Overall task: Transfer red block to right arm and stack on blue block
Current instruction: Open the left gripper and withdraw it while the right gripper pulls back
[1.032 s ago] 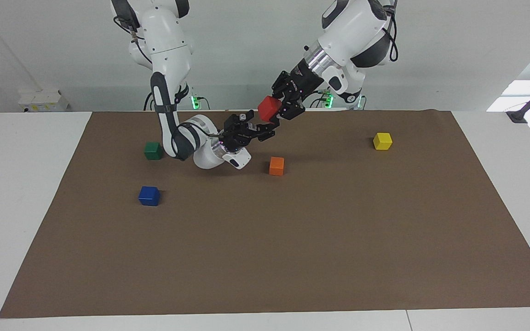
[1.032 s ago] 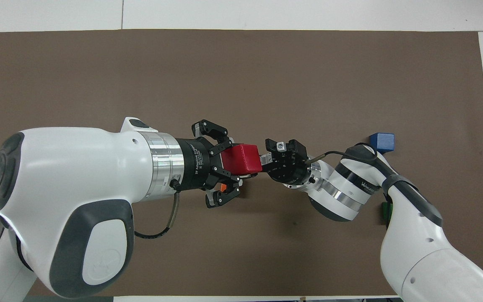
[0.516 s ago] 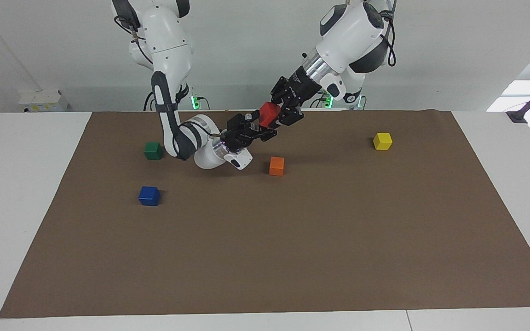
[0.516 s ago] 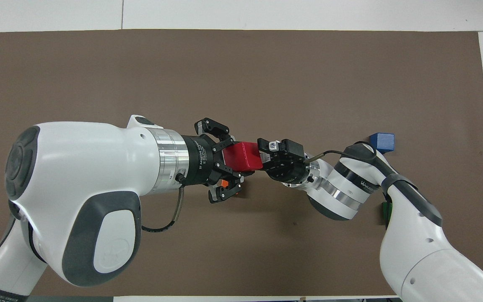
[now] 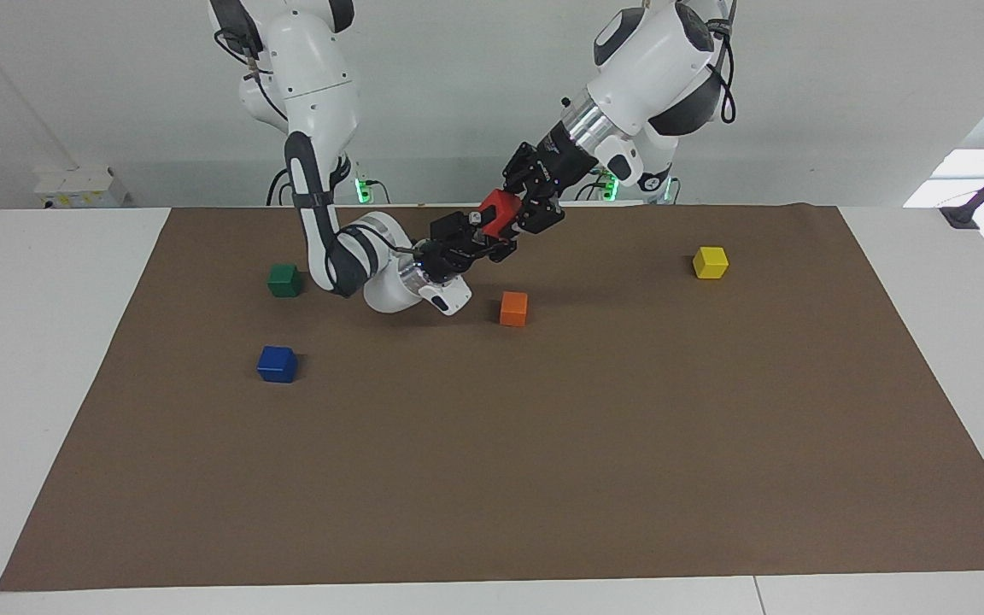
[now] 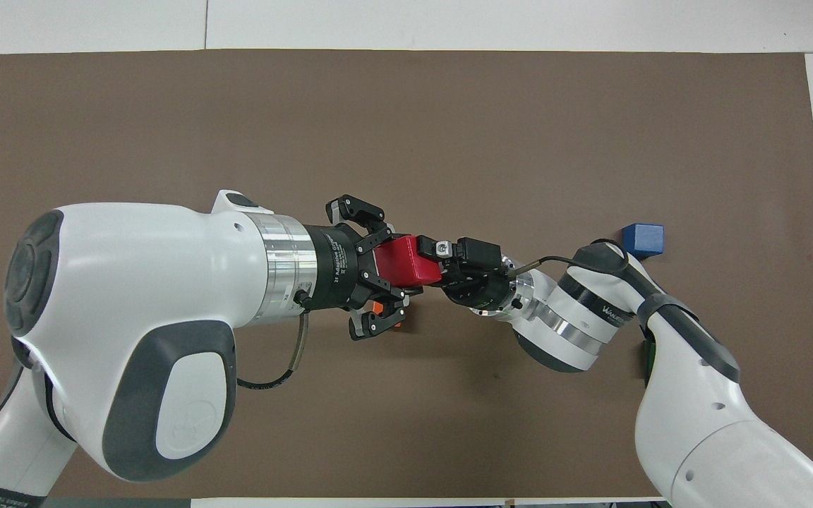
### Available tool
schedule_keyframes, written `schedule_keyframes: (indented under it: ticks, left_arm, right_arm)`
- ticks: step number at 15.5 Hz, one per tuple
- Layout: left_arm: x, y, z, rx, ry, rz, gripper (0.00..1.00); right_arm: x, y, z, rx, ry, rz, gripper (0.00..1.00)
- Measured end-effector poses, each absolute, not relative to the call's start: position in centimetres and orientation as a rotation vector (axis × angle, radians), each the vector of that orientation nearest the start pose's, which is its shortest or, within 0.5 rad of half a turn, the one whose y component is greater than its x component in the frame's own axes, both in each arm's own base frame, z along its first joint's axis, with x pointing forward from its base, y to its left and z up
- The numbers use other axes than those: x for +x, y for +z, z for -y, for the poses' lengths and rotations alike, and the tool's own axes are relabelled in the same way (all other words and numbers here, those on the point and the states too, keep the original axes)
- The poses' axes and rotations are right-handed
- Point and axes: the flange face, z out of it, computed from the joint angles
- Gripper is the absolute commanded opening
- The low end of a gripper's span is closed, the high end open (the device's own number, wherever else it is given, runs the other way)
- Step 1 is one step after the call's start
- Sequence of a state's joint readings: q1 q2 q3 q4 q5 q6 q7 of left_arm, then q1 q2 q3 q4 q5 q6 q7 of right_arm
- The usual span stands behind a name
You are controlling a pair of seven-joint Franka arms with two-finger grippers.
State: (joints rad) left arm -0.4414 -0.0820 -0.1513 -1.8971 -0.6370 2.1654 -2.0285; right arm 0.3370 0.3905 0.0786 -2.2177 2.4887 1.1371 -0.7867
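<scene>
Above the mat, right gripper [image 5: 482,232] and left gripper [image 5: 519,211] both clasp the red block [image 5: 499,212].

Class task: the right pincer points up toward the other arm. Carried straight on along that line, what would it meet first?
The red block, gripped at the right pincer tips, then directly after it the left pincer, which also clasps the block above the brown mat.

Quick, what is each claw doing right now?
Left claw: around the red block; whether it grips cannot be told.
Right claw: shut on the red block.
</scene>
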Motion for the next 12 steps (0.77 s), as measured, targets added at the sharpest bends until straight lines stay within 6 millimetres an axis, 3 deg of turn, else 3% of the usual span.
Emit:
schedule_keyframes:
  ticks: [2, 4, 7, 9, 12]
  left_arm:
    - [46.1, 58.2, 33.4, 1.703, -0.615, -1.959, 1.00]
    - [47.0, 59.5, 30.7, 1.700, -0.591, -1.955, 1.00]
    - [48.7, 61.2, 23.3, 1.805, -0.505, -1.858, 1.00]
    - [50.5, 61.3, 17.8, 1.872, -0.395, -1.781, 1.00]
    - [52.6, 59.9, 10.3, 2.071, -0.183, -1.645, 1.00]
  right_arm:
    - [49.4, 33.4, -30.4, -0.700, 0.088, -0.206, 0.00]
    - [49.6, 33.7, -30.4, -0.698, 0.085, -0.200, 0.00]
    - [50.0, 34.1, -30.4, -0.722, 0.075, -0.204, 0.00]
    - [50.5, 34.3, -29.8, -0.840, 0.064, -0.207, 0.00]
    - [52.1, 36.7, -26.3, -1.100, 0.005, -0.156, 0.00]
